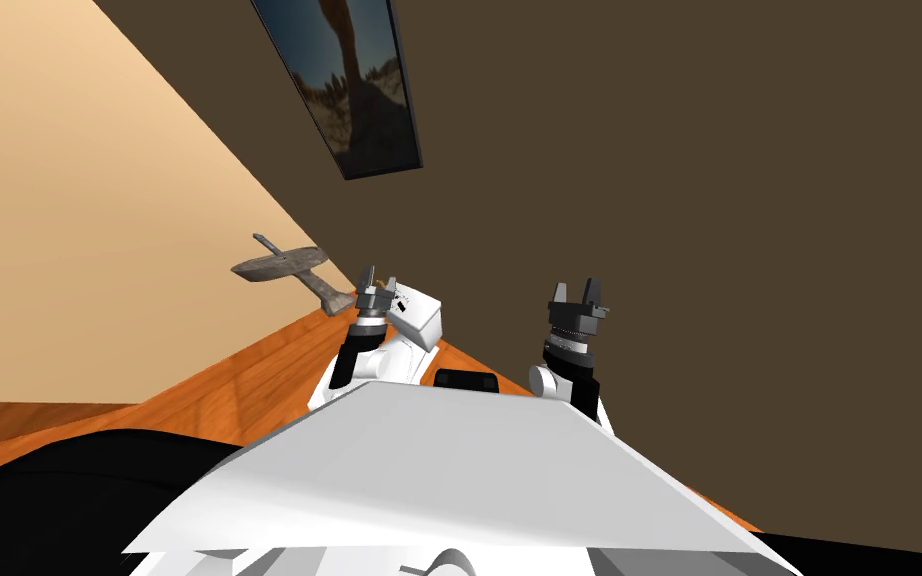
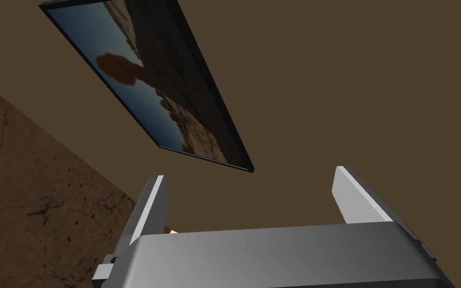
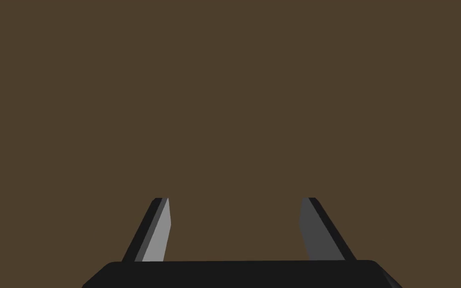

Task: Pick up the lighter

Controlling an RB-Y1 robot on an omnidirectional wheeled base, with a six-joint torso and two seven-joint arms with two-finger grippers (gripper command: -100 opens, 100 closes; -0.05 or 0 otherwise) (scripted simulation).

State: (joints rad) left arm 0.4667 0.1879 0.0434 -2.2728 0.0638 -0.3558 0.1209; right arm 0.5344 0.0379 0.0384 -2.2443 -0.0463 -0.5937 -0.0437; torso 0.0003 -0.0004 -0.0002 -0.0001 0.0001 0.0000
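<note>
Awaiting pickup: lighter, position not confirmed. Progress, by estimate: early, with no grasp made; locating, approach, closing and lifting are all left to do. Left end effector [image 1: 378,280]: fingers spread, nothing between them, raised above the far part of the surface and aimed at the wall. Right end effector [image 1: 576,287]: fingers spread, nothing between them, raised level with the left one and well apart from it, also aimed at the wall. Surface [image 1: 249,380]: orange-brown wood grain, running slantwise under both arms and butting against the wall. Items on or near it: one dark rounded item [image 1: 465,381] between the two arms, possibly the lighter or possibly part of the robot itself, too small to tell; one white boxy item [image 1: 417,318] just beside the left end effector, a loose thing or an arm part, cannot tell which; one grey aeroplane-shaped piece [image 1: 279,265] at the far end, near the corner of the room. Room: dark brown wall [image 1: 699,200] straight ahead, carrying a dark-framed picture [image 1: 349,80] of a desert scene under blue sky; a lighter tan wall [image 1: 69,200] meets it at the corner.
</note>
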